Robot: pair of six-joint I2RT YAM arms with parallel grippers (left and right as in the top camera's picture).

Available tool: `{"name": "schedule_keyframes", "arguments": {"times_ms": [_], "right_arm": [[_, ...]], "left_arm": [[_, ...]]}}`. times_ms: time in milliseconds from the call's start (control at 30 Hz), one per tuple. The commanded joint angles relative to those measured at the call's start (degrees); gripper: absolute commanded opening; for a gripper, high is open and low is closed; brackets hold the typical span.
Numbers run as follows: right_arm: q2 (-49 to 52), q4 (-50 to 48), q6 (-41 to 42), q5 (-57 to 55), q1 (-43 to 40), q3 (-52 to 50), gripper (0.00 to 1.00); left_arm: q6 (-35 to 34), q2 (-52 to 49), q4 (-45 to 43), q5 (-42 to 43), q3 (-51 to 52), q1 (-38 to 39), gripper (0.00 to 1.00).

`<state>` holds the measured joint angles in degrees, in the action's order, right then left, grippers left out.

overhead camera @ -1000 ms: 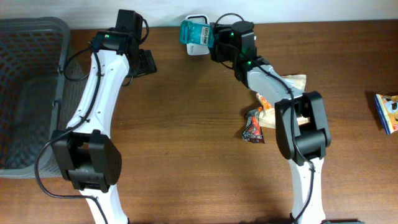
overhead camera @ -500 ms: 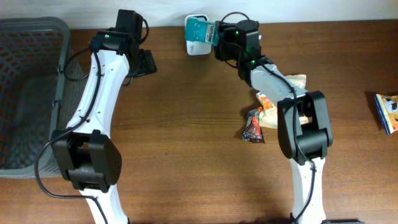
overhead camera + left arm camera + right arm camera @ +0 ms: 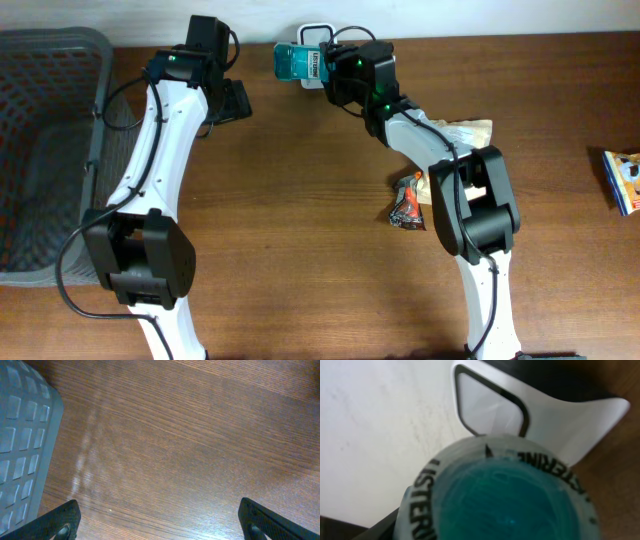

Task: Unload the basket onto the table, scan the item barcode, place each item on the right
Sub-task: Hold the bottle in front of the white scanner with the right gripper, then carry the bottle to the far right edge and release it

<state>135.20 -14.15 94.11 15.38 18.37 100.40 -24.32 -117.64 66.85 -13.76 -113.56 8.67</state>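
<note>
My right gripper (image 3: 325,67) is shut on a teal mouthwash bottle (image 3: 297,61), held on its side at the table's far edge, just in front of a white barcode scanner (image 3: 317,33). The right wrist view is filled by the bottle's round teal end (image 3: 507,497), which has black lettering round its rim. Right behind it are the scanner's white body (image 3: 560,417) and its window (image 3: 490,407). My left gripper (image 3: 236,101) hangs open over bare wood (image 3: 165,450), with nothing between its fingertips (image 3: 62,520).
A grey mesh basket (image 3: 40,150) stands at the left, its corner beside my left gripper (image 3: 25,435). Snack packets lie under my right arm (image 3: 408,200) (image 3: 468,130). Another packet (image 3: 624,180) lies at the right edge.
My right gripper has swung the bottle to the left, across the front of the scanner. The left arm has not moved.
</note>
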Motion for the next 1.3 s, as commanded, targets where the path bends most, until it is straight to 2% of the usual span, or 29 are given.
{"name": "schedule_keyframes", "arguments": {"times_ms": [0,100,200,600,700,933,1100,1267], "right_arm": [[-0.7,1.9,-6.1,-0.7,0.3,7.3,0.63],[-0.7,7.9,-9.7,-5.2,0.3,12.7,0.63],[-0.7,9.3,-11.2,-7.5,0.2,15.7,0.63],[2.4,9.9,-11.3,-5.3,-1.1,16.1,0.63],[2.4,8.5,-19.9,-5.2,-1.2,16.9,0.63],[2.1,10.8,-25.4,-4.6,-1.2,23.4,0.63],[0.7,25.3,-35.8,-7.3,-2.4,34.6,0.63],[0.5,46.2,-46.4,-14.2,-6.1,48.5,0.63]], "left_arm": [[-0.7,-0.9,0.1,-0.2,0.1,0.3,0.99],[-0.7,-0.9,0.1,-0.2,0.1,0.3,0.99],[-0.7,-0.9,0.1,-0.2,0.1,0.3,0.99],[-0.7,-0.9,0.1,-0.2,0.1,0.3,0.99],[-0.7,-0.9,0.1,-0.2,0.1,0.3,0.99],[-0.7,-0.9,0.1,-0.2,0.1,0.5,0.99],[-0.7,-0.9,0.1,-0.2,0.1,0.5,0.99],[-0.7,-0.9,0.1,-0.2,0.1,0.4,0.99]]}}
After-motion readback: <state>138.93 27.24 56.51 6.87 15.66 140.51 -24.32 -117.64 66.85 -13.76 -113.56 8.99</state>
